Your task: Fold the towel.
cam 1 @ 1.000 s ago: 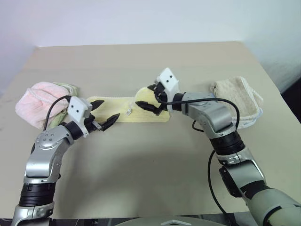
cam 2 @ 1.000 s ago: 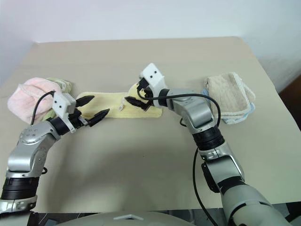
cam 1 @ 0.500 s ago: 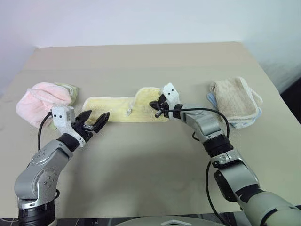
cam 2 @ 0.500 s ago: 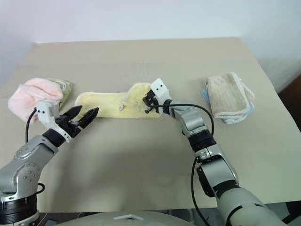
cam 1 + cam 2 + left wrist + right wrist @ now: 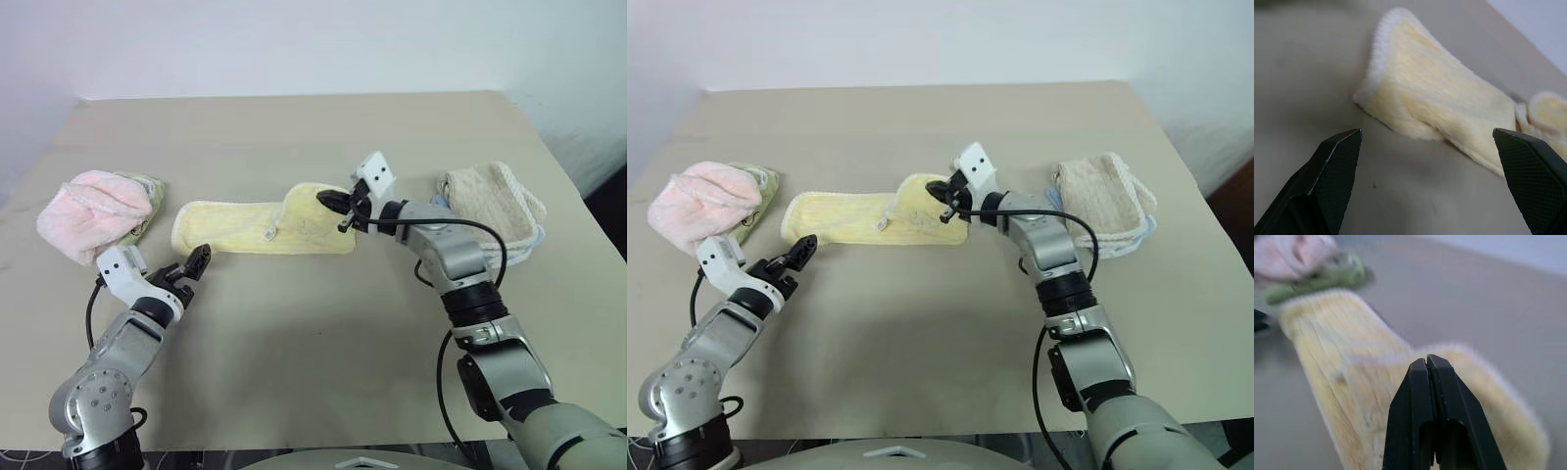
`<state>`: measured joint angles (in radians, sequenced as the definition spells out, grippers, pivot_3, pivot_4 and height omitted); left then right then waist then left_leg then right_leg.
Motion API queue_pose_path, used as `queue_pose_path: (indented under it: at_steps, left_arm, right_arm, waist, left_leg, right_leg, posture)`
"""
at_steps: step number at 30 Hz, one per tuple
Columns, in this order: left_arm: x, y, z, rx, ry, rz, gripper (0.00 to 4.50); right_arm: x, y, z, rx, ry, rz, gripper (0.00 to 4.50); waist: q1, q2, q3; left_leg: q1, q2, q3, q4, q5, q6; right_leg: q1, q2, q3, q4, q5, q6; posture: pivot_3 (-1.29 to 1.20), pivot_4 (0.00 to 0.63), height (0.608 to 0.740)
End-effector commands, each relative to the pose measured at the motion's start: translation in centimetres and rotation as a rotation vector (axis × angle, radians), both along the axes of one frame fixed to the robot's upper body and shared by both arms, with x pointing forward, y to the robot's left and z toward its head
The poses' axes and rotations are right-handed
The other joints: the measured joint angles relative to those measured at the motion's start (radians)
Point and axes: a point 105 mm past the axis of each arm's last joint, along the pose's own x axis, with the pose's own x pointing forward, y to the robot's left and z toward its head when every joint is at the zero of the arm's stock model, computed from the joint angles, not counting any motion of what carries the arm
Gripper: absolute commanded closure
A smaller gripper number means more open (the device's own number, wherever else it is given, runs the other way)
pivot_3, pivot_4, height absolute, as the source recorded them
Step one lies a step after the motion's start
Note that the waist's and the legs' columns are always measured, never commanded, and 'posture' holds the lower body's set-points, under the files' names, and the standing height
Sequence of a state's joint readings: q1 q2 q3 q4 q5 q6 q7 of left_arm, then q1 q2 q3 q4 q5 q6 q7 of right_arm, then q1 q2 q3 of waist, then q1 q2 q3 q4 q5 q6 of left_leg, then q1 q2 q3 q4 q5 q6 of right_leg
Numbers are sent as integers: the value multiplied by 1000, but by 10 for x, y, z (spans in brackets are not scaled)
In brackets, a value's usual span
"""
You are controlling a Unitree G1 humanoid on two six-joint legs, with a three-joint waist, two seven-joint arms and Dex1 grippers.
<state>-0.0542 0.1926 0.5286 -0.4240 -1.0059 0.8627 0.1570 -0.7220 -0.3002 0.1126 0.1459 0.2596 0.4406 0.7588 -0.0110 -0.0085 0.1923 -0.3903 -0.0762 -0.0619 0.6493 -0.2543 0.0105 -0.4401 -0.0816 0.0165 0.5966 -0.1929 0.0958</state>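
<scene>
Lower now, the left gripper point(image 5: 197, 262) hangs spread near the towel point(image 5: 257, 227).
Right gripper point(image 5: 942, 190) pressed together, seemingly empty, over the beige table point(image 5: 323, 333) by a white wall point(image 5: 294, 44).

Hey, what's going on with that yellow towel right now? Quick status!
Left end effector open, just short of the towel's left end. Right end effector shut, empty, above the right end. Towel mostly flat, right end folded over. Nothing in the way.

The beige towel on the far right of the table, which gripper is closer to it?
Right. The right gripper hovers shut over the yellow towel, just beside the beige towel; the left gripper sits open far across the table.
</scene>
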Motion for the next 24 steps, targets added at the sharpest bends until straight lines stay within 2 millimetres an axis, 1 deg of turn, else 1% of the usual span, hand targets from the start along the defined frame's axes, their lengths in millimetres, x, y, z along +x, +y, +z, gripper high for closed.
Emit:
queue_pose_path:
  at_steps: [1, 6, 9, 12, 17, 18, 20, 24]
  left_arm:
    - [12, 5, 5, -106, -9, 33, 0]
    - [34, -1, 3, -215, 18, 11, 0]
    - [43, -2, -1, -250, 49, 14, 0]
    - [48, -2, -3, -282, 71, 22, 0]
    - [48, -1, -7, -284, 94, 31, 0]
    - [48, 0, -7, -284, 93, 33, 387]
    - [48, 1, -6, -280, 81, 41, 869]
    - [49, 4, 6, -286, 20, 49, 2265]
  right_arm:
    - [-12, -1, 24, 44, -62, 30, 4452]
    - [-14, -9, 35, 68, -85, -10, 4452]
    - [-13, -15, 37, 70, -92, -43, 4452]
    - [-13, -21, 38, 70, -93, -66, 4452]
    - [-14, -25, 37, 67, -94, -86, 4452]
    - [-14, -26, 37, 67, -94, -88, 4500]
    - [-15, -25, 36, 67, -94, -91, 4500]
    - [-14, -27, 34, 62, -91, -102, 4500]
  waist:
    - [0, 0, 0]
    - [1, 0, 0]
    - [5, -1, 0]
    - [6, -1, -1]
    - [10, -1, -1]
    - [11, -1, -1]
    - [13, -1, -1]
    - [17, -1, -1]
  left_leg:
    - [0, 0, 0, 0, 0, 0]
    - [0, 0, 0, 0, 0, 0]
    - [0, 0, 0, 0, 0, 0]
    - [0, 0, 0, 0, 0, 0]
    - [1, 0, 0, 0, 0, 0]
    - [1, 0, 0, 0, 0, -1]
    - [1, 0, 0, 0, 0, -1]
    - [0, 0, 0, 0, 0, -1]
  right_leg:
    - [0, 0, 0, 0, 0, 0]
    - [0, 0, 0, 0, 0, 0]
    - [0, 0, 0, 0, 0, 0]
    - [1, 0, 0, 0, 0, 0]
    - [2, 0, 0, 0, 0, 0]
    - [2, 0, 0, 0, 0, 0]
    - [2, 0, 0, 0, 0, 0]
    - [1, 0, 0, -1, 0, 0]
  posture:
    - [0, 150, 731]
    - [0, 150, 731]
    - [0, 150, 731]
    - [0, 150, 731]
    - [0, 150, 731]
    - [0, 150, 731]
    - [0, 150, 731]
    - [0, 150, 731]
